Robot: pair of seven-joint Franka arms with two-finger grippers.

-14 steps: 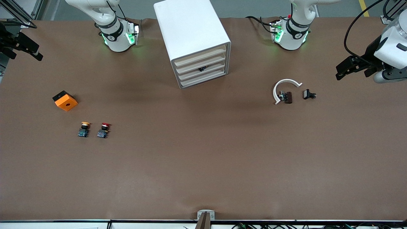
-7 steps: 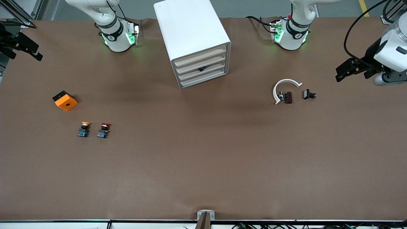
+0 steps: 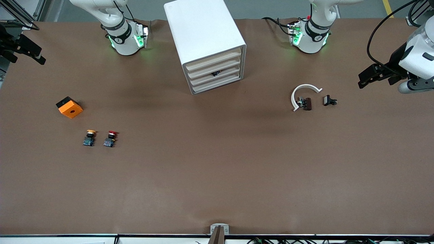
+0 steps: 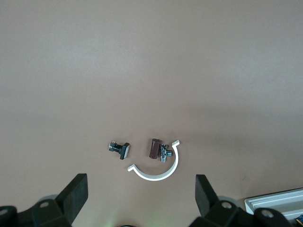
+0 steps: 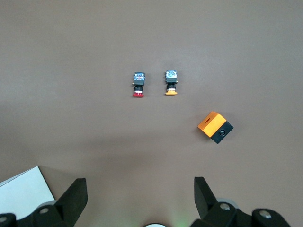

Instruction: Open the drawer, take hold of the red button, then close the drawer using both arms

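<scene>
Small pushbutton with red mushroom cap, black neck and bluish-grey base [image 3: 110,138]: on the brown desk [image 3: 217,169] toward the right arm's end, just beside a like yellow-capped button [image 3: 89,138]; orange cube with a hole [image 3: 69,107] near. White four-drawer cabinet [image 3: 206,44], drawers shut (a dark item shows at one front). White curved clip [image 3: 302,93] and small black parts [image 3: 330,100] toward the left arm's end. Left hand [image 3: 373,74] and right hand [image 3: 25,51]: both spread wide, empty, over the desk ends.

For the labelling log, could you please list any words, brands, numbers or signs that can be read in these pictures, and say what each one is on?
No legible text anywhere.
White drawer cabinet: plain, no label.
Red-capped button and yellow-capped button: no readable marking.
Orange cube: only a hole, no print.
Arm bases: a small round emblem on the black band, too small to read.
</scene>
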